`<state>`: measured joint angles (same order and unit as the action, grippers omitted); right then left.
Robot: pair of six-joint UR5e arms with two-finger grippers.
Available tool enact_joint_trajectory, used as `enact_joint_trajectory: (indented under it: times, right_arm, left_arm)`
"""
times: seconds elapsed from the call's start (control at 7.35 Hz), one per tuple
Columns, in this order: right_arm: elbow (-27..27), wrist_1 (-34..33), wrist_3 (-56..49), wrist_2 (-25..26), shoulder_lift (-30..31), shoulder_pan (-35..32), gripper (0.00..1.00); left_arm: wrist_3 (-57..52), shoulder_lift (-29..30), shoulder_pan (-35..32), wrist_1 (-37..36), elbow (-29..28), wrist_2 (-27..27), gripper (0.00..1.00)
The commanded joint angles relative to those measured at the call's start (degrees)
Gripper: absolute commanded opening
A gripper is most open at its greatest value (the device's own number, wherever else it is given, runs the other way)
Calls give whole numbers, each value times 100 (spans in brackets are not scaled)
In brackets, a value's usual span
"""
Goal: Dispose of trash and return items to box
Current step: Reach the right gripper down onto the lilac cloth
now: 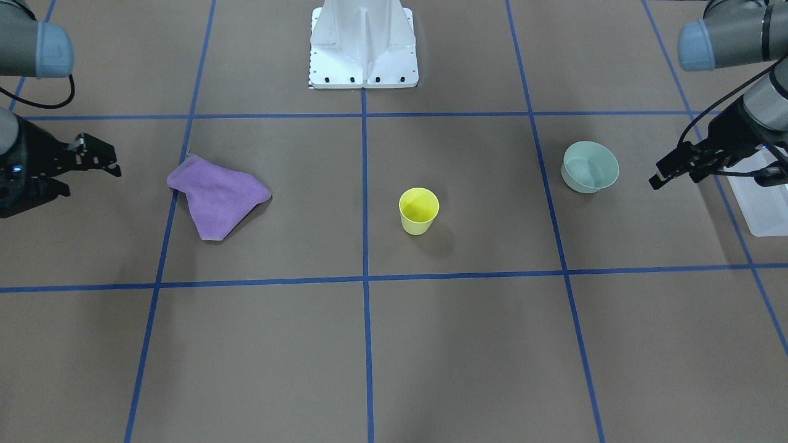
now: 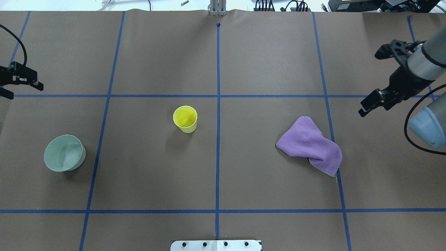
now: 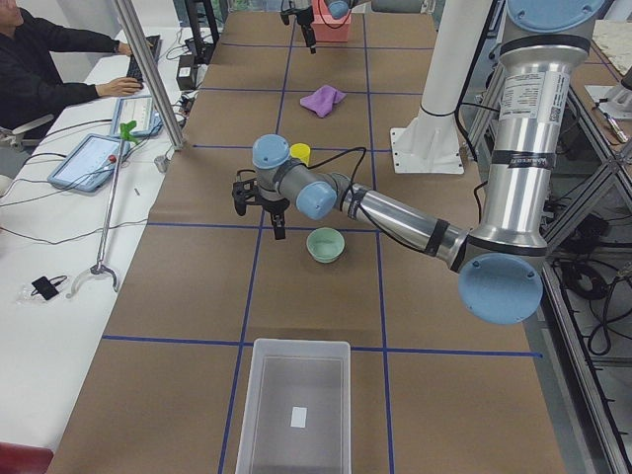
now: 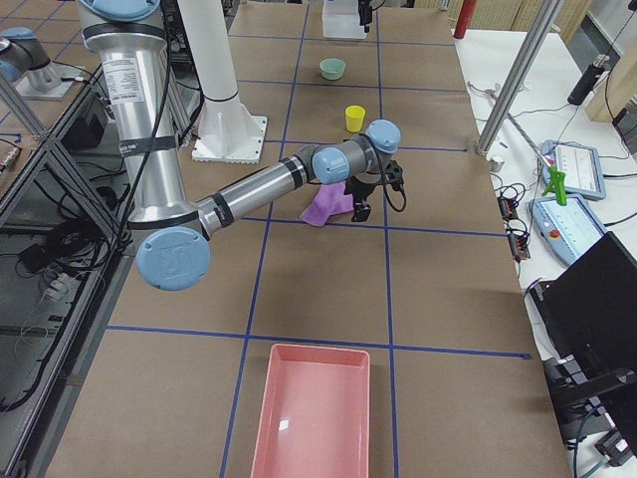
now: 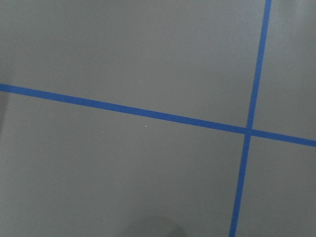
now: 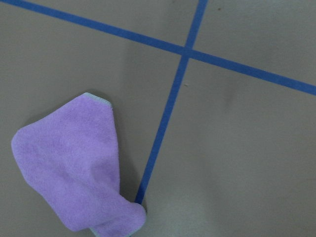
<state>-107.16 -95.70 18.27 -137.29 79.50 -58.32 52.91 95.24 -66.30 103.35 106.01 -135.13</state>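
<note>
A small yellow cup [image 2: 185, 118] stands upright near the table's middle. A pale green bowl [image 2: 64, 153] sits upright to the left of it; in the front view the cup [image 1: 418, 210] and the bowl [image 1: 590, 166] stand apart. The translucent white box [image 3: 253, 395] stands at the table's left end, with its corner at the front view's right edge [image 1: 760, 212]. My left gripper [image 2: 21, 89] hovers open and empty beyond the bowl. My right gripper [image 2: 373, 82] hovers open and empty beside a crumpled purple cloth [image 2: 312, 146], which fills the lower left of the right wrist view [image 6: 74, 173].
A pink tray [image 4: 314, 408] lies at the table's right end. The white robot base [image 1: 363, 46] stands at the table's near middle edge. Blue tape lines cross the brown table cover. An operator [image 3: 49, 59] sits at a side desk.
</note>
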Motion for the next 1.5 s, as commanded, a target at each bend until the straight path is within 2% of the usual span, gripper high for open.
enact_joint_trajectory:
  times: [0.0,0.41,0.68,0.82,0.95,1.09,1.22,1.36]
  right_arm:
    - [151,86,37,351,-198,749,100]
    - [1081,1174,45,484,-470,1278,100]
    - [1197,1177,54,484,-497,1472,100]
    - [1189,1176,63,449,-497,1499,47]
    - [1180,1176,63,431,-497,1499,0]
    - [1075,1185,246,353,-506,1490,0]
    - [900,1246,1039,265,-541,1499,0]
    - [838,1482,1543,256,-585,1499,0]
  left_arm:
    - [114,48,83,1,-1,13,98]
    - [123,135,222,-7,-27,22,98]
    - [97,118,232,-7,-62,31,98]
    - [44,66,232,1,-71,31,98]
    - [26,30,232,1,-97,31,97]
    - [-218,13,215,1,-202,31,97]
    - [-846,-92,197,10,-377,22,91]
    - [-1331,-224,179,28,-544,22,90]
